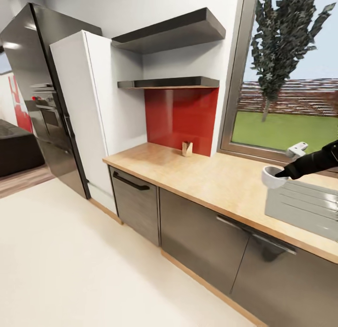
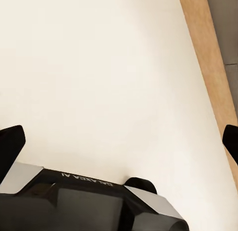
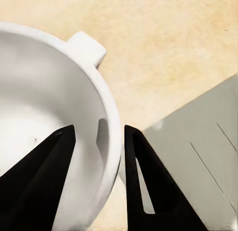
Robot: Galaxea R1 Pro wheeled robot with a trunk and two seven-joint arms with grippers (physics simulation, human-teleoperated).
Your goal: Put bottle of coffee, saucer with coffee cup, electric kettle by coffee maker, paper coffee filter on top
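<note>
Left wrist view: "GALAXEA AI" lettering, left gripper [image 2: 119, 141] spread wide, empty; right gripper [image 3: 96, 136] pinches coffee cup [image 3: 44, 116] rim.

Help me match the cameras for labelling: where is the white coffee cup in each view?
Head view: coffee cup at right, over the wooden countertop, held by the right gripper.
Right wrist view: cup, rim between the fingers.
Left wrist view: not in it.
Shared landmark: the countertop.
</note>
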